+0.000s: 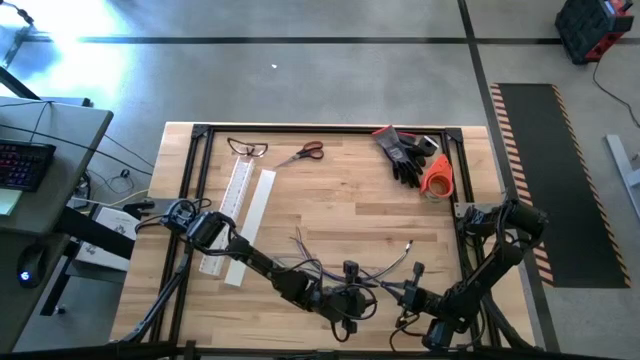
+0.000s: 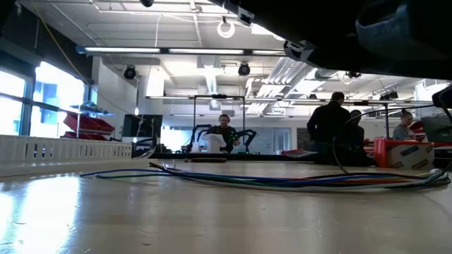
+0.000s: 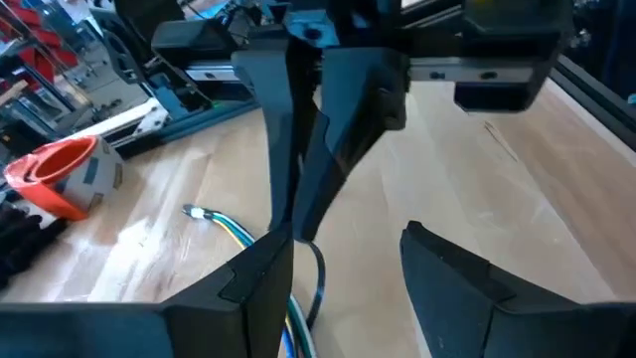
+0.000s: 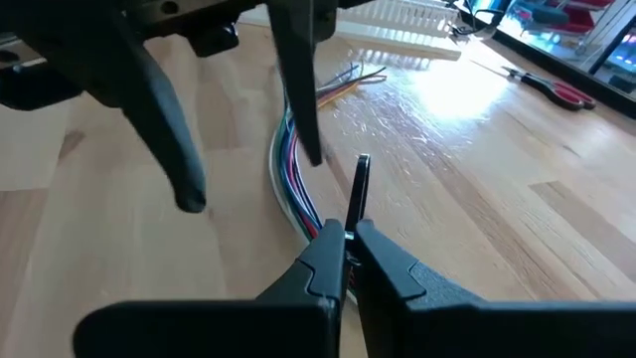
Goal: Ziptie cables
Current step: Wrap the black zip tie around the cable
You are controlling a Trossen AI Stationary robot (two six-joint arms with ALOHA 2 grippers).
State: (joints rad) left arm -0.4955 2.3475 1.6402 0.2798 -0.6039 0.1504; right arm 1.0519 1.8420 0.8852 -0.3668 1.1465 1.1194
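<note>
L gripper (image 3: 338, 249) spread over cables (image 4: 298, 189), R gripper (image 4: 350, 239) pinching zip tie (image 4: 358, 194) w/ thin grip; could slip.

No legible txt, labels, brands, nos. or signs showing in any view. Orange tape roll on table is bearing marks too small to read. Keyboard (image 1: 22, 163) on side desk is glowing red; key legends unreadable.
</note>
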